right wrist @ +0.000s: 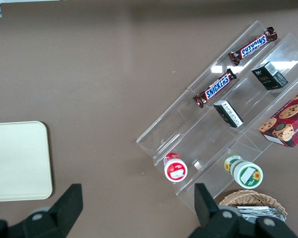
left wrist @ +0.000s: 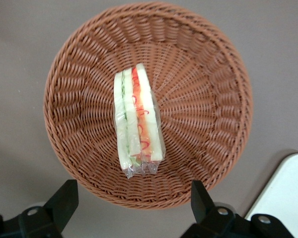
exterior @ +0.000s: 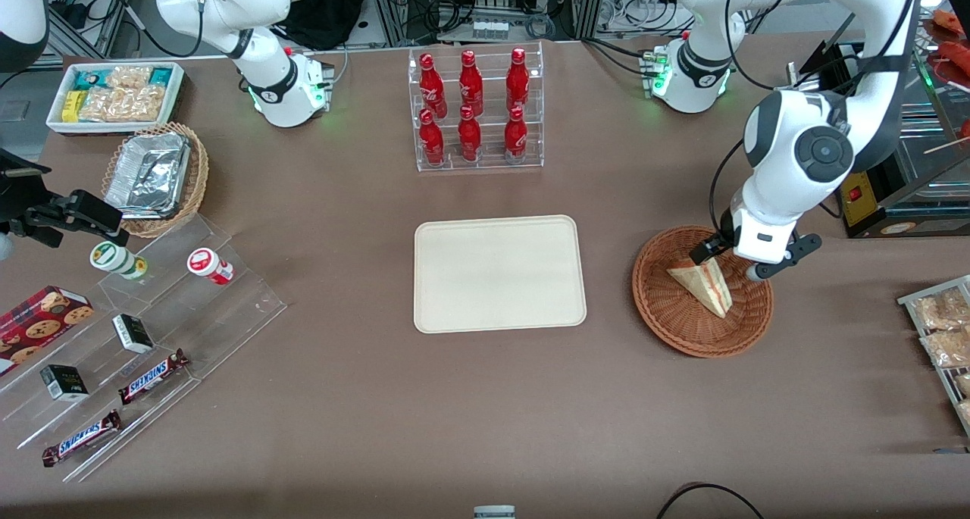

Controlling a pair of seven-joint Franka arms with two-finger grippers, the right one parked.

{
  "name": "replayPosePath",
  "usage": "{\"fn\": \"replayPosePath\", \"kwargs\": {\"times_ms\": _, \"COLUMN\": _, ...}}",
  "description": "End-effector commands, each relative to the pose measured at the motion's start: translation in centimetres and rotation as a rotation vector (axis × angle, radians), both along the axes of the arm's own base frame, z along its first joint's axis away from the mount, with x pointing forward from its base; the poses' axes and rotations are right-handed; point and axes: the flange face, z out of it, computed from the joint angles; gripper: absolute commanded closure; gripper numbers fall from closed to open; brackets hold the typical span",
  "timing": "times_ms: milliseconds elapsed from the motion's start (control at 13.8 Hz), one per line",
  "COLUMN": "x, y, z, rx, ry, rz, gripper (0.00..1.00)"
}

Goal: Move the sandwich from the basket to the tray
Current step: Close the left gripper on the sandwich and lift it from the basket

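Small triangular wedge sandwich (exterior: 705,284) of pale bread, red-orange and green filling along the edge, wrapped in clear film, lying in the round reddish-brown woven wicker basket (exterior: 667,322). In the left wrist view, same sandwich (left wrist: 137,121) near the middle of the basket (left wrist: 198,74), filling edge turned up toward the camera.

Black two-finger gripper (exterior: 729,260) of the left arm above the basket, over its part farther from the front camera, jaws spread wide and holding nothing. One fingertip (exterior: 703,252) just beside the upper corner of the sandwich, the other fingertip (exterior: 758,270) apart from it toward the working arm's end of the counter. In the wrist view, gripper (left wrist: 131,198) with both black fingers (left wrist: 64,198) over the basket rim, sandwich between their lines but not touched; hard to tell the height above it.

Flat cream-beige rectangular tray (exterior: 500,273) with rounded corners and low rim on the brown counter (exterior: 379,398), beside the basket toward the parked arm's end, apart from it. Corner of the tray (left wrist: 283,193) also seen in the wrist view.
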Motion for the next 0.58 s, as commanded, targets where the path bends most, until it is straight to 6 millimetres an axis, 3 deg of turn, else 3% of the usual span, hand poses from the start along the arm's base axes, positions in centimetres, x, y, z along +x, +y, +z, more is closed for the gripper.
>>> {"fn": "replayPosePath", "kwargs": {"times_ms": 0, "x": 0.8, "y": -0.1, "z": -2.3, "rx": -0.010, "ry": -0.032, "rz": 0.069, "gripper": 0.00}}
{"fn": "replayPosePath", "kwargs": {"times_ms": 364, "x": 1.5, "y": 0.1, "z": -6.6, "rx": -0.035, "ry": -0.023, "rz": 0.113, "gripper": 0.00}}
{"fn": "replayPosePath", "kwargs": {"times_ms": 509, "x": 1.5, "y": 0.4, "z": -7.2, "rx": -0.034, "ry": -0.014, "rz": 0.115, "gripper": 0.00}}
